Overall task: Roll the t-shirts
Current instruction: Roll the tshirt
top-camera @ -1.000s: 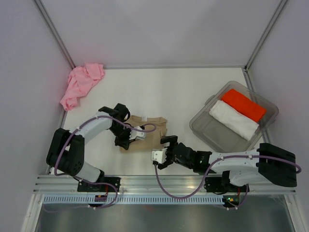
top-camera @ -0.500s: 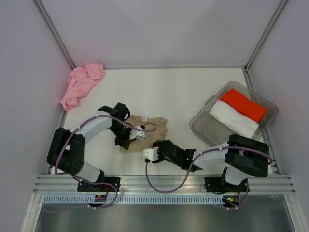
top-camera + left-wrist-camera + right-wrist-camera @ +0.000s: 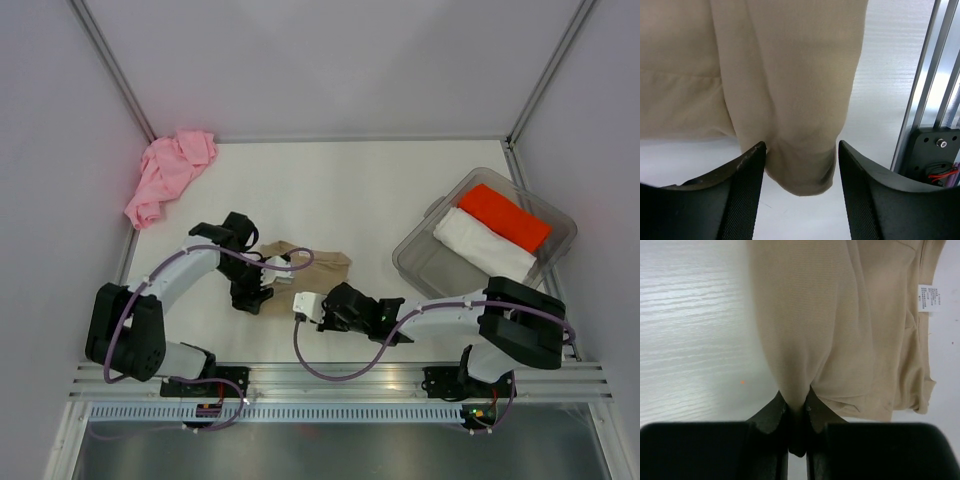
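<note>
The tan t-shirt (image 3: 318, 262) lies folded into a broad, flattish piece near the table's front, between my two arms. My left gripper (image 3: 258, 297) stands open at its left end; in the left wrist view the rolled tan end (image 3: 790, 75) hangs between the spread fingers (image 3: 735, 190) of the left gripper (image 3: 802, 145), loose. My right gripper (image 3: 303, 297) is at the shirt's near edge, and the right wrist view shows the right gripper (image 3: 796, 402) shut on a pinched fold of the tan cloth (image 3: 850, 330). The pink t-shirt (image 3: 170, 175) lies crumpled in the far left corner.
A clear plastic bin (image 3: 410, 262) at the right holds a folded orange garment (image 3: 505, 215) and a folded white one (image 3: 485, 247). Walls close in the table on three sides. The aluminium rail (image 3: 930, 75) runs along the near edge, close to the left gripper.
My left gripper has opened and let go of the tan t-shirt. My right gripper has moved left to the shirt's near edge and closed on a fold.
</note>
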Motion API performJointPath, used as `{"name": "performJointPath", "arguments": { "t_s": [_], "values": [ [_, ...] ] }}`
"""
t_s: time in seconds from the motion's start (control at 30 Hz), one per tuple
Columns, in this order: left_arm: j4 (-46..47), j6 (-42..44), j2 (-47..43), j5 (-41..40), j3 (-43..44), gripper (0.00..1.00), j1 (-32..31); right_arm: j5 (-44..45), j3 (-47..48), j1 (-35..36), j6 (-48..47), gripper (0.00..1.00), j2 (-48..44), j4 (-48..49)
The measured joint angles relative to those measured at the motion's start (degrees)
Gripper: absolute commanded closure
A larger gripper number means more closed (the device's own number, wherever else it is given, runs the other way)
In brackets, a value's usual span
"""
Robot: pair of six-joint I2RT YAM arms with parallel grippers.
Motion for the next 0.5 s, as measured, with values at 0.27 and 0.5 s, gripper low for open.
{"name": "performJointPath", "arguments": {
  "t_s": [0.27,0.5],
  "values": [
    [1.0,-0.8,-2.9,1.4,-4.7,0.27,2.2,-5.1,-2.5,0.0,8.3,0.92,-3.7,0.5],
    [1.4,-2.8,-4.4,3.1,-5.0,0.85,3.7,-7.9,-3.1,0.0,12.4,0.94,-4.2,0.7]
  ]
}}
